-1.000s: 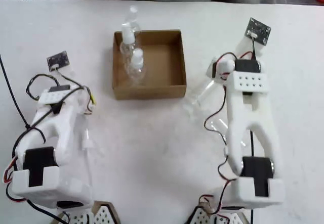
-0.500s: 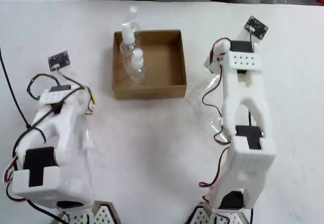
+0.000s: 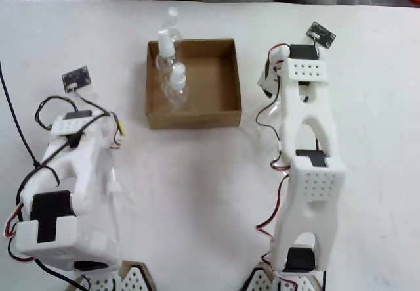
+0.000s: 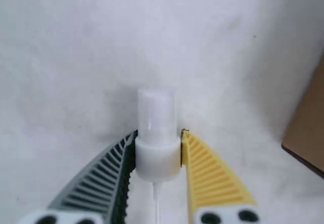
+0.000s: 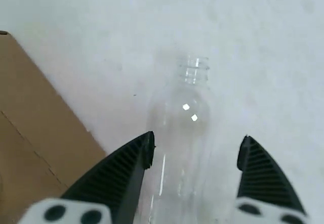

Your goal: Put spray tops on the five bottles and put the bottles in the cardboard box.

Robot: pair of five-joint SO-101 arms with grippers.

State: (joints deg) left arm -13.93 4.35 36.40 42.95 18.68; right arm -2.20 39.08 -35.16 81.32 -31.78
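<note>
A white spray top [image 4: 157, 133] with its thin dip tube is held between the grey and yellow fingers of my left gripper [image 4: 158, 148], low over the table. In the high view this spray top [image 3: 117, 187] is at the front left. A clear bottle [image 5: 185, 118] without a top lies on the table between the spread black fingers of my right gripper [image 5: 195, 150], neck pointing away. The right arm [image 3: 302, 87] stretches along the right side of the cardboard box [image 3: 226, 81]. Two capped bottles [image 3: 176, 84] lie in the box's left half.
Another clear bottle [image 3: 172, 18] stands in the box's back left corner. A brown corner of the box [image 5: 30, 107] is close beside the right gripper. The box's edge [image 4: 309, 128] also borders the left wrist view. Cables trail by both arms.
The right arm has stretched out away from the front edge, carrying its wrist farther back beside the box. The left arm has kept still with the spray top.
</note>
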